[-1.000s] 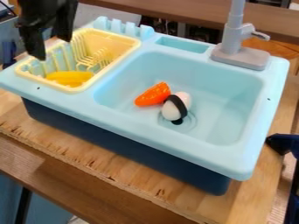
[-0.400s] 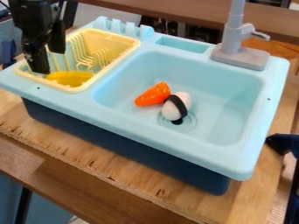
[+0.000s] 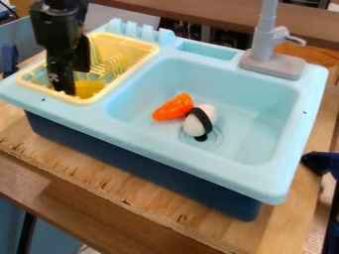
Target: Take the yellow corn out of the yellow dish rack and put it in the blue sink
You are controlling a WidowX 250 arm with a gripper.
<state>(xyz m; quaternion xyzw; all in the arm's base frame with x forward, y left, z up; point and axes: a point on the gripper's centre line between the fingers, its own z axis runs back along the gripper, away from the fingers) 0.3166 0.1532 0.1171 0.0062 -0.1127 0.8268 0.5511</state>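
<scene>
My fingers stand parted at the yellow toy, inside the yellow rack, upper left. Closing off-centre, I could pinch only its end and let it slip, or snag the rack's prongs.

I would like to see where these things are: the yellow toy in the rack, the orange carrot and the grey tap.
Yellow toy [image 3: 90, 89]: camera view, on its uncovered part.
Orange carrot [image 3: 173, 107]: camera view, on the middle of its body.
Grey tap [image 3: 263, 45]: camera view, on its upright column.
</scene>
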